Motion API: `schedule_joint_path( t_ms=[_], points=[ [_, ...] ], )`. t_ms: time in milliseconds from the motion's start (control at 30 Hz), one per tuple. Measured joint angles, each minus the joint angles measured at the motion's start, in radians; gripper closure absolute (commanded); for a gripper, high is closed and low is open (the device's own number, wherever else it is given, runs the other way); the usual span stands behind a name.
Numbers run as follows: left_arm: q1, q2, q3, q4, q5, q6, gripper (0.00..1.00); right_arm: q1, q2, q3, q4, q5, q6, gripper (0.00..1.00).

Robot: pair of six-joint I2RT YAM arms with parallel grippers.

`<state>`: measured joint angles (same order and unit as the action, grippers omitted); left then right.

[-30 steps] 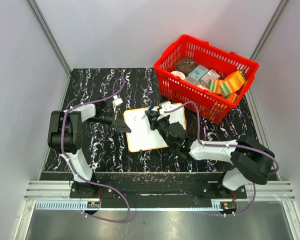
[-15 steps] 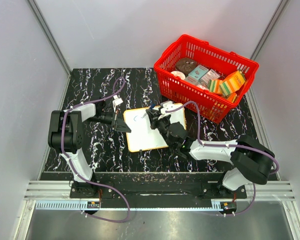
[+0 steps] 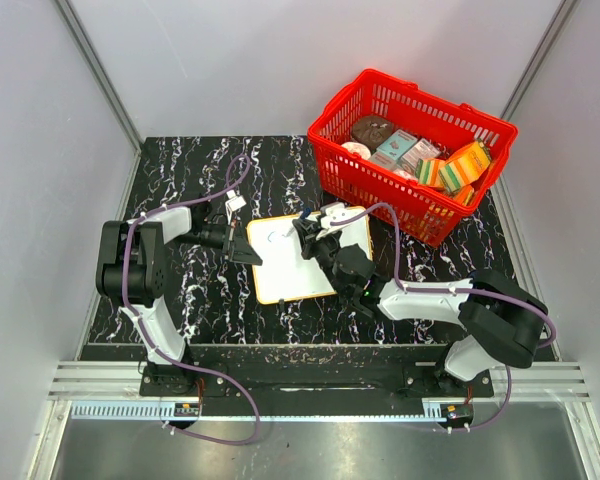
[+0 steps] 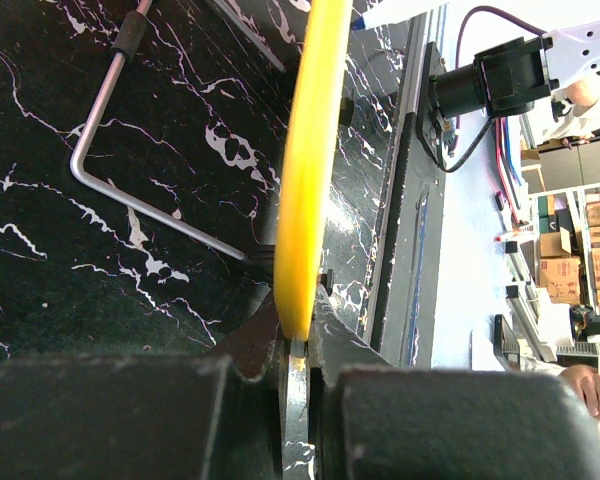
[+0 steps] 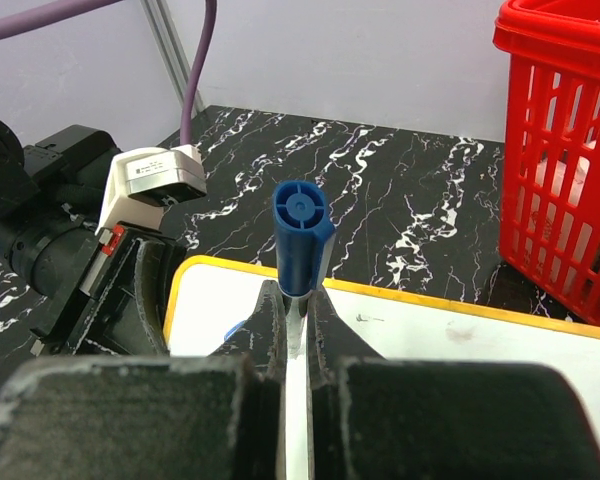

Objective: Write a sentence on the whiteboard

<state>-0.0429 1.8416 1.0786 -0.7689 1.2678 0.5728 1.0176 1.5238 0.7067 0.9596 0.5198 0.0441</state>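
The whiteboard [image 3: 285, 275] lies in the middle of the frame on the black bench [image 3: 180, 160]. The left end effector [image 3: 250, 252] is shut tight on its yellow rim at the left side. The right end effector [image 3: 305, 232] is over the whiteboard's top part, pinched shut on a blue marker [image 5: 300, 235]. A red basket [image 3: 370, 185] sits at the upper right.

A red basket [image 3: 375, 190] stands at the upper right of the black, white-veined desk [image 3: 200, 300]. Inside it lie a brown rounded packet [image 3: 371, 129], a teal box [image 3: 398, 147], an orange box [image 3: 468, 160] and a small white round item [image 3: 356, 150]. In the left wrist view, a bent metal rod [image 4: 130, 205] lies on the desk at upper left, and cardboard boxes [image 4: 560, 270] show at the far right.
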Motion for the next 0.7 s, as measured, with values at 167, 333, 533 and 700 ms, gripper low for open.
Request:
schedule_joint_path(
  t_ms=[167,333,533,700],
  points=[
    [0.0,0.0,0.0,0.0,0.0,0.0,1.0,-0.002,0.0,-0.014,0.002,0.013,0.008,1.0],
    [0.0,0.0,0.0,0.0,0.0,0.0,1.0,-0.002,0.0,-0.016,0.007,0.013,0.011,1.0],
    [0.0,0.0,0.0,0.0,0.0,0.0,1.0,-0.003,0.0,-0.021,0.016,0.014,0.013,1.0],
    [0.0,0.0,0.0,0.0,0.0,0.0,1.0,-0.005,0.0,-0.021,0.024,0.014,0.005,1.0]
  ],
)
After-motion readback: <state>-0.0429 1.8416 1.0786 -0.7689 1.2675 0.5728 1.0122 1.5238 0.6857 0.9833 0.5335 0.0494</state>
